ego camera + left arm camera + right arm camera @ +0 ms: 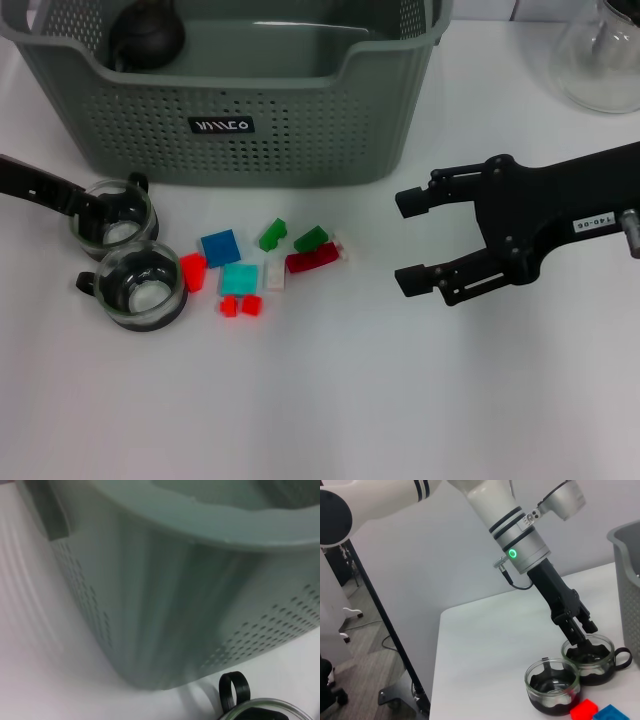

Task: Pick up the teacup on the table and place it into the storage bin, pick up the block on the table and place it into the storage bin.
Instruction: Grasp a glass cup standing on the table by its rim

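Two glass teacups with dark bases stand at the table's left. The farther teacup point(115, 212) is next to the storage bin point(300, 130); the nearer teacup point(143, 285) is in front of it. My left gripper point(92, 213) reaches in from the left and is open at the farther cup's rim, one finger inside; the right wrist view shows it point(581, 634) at that cup point(590, 662). Small coloured blocks lie in the middle, among them a blue block point(220, 246) and a red block point(312, 260). My right gripper point(402, 241) is open and empty, to the right of the blocks.
A dark round object point(147, 35) sits inside the bin's back left corner. A clear glass flask point(605, 60) stands at the back right. The left wrist view shows the bin's wall point(175, 605) close up and the cup's handle point(234, 687).
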You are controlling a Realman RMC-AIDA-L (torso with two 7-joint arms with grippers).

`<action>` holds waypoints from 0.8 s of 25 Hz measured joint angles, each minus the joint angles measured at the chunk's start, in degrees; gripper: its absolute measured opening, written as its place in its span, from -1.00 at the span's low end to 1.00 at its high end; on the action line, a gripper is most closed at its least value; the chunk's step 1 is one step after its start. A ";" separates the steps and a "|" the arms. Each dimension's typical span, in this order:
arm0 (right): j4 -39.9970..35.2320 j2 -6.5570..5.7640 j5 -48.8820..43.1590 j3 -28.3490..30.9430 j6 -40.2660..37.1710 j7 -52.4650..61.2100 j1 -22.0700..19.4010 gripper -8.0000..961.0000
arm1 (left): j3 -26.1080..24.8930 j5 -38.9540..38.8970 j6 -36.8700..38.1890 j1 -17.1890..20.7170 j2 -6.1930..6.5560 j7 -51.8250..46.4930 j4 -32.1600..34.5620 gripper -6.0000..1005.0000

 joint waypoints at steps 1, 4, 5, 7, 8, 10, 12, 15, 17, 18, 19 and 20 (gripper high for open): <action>0.00 0.00 0.00 0.03 0.00 -0.01 0.02 0.93 | 0.09 0.04 -0.20 0.00 -0.06 -0.02 -0.04 0.52; 0.00 0.00 0.00 0.07 -0.05 -0.05 0.06 0.93 | 0.27 0.80 -1.00 -0.08 -0.46 -0.07 -0.14 0.52; 0.00 0.02 0.00 0.08 -0.08 -0.07 0.06 0.93 | 0.30 1.47 -1.39 -0.17 -0.68 -0.07 -0.22 0.52; 0.00 0.07 0.00 0.07 -0.09 -0.10 0.06 0.92 | 0.51 2.67 -2.29 -0.40 -1.06 -0.10 -0.60 0.52; 0.00 0.09 0.00 0.07 -0.10 -0.12 0.06 0.92 | 0.65 3.16 -2.68 -0.52 -1.19 -0.12 -0.84 0.52; 0.00 0.14 0.00 0.07 -0.12 -0.23 0.05 0.92 | 0.95 4.09 -3.45 -0.96 -1.41 -0.19 -1.86 0.52; 0.00 0.18 0.00 0.07 -0.14 -0.33 0.04 0.92 | 1.01 4.28 -4.00 -1.28 -1.46 -0.21 -2.73 0.52; 0.00 0.18 0.00 0.07 -0.16 -0.32 0.04 0.92 | 1.09 4.37 -5.10 -1.56 -1.48 -0.23 -3.86 0.52; 0.00 0.18 0.00 0.07 -0.17 -0.28 0.04 0.93 | 1.34 4.40 -5.87 -1.64 -1.50 -0.27 -4.47 0.52; 0.00 0.18 0.00 0.07 -0.17 -0.25 0.04 0.93 | 1.45 4.41 -6.11 -1.68 -1.50 -0.28 -4.70 0.52; 0.00 0.18 0.00 0.06 -0.17 -0.24 0.04 0.93 | 1.54 4.42 -6.33 -1.72 -1.50 -0.30 -4.95 0.52; 0.00 0.18 0.00 0.07 -0.17 -0.22 0.04 0.93 | 1.58 4.44 -6.57 -1.81 -1.51 -0.31 -5.20 0.50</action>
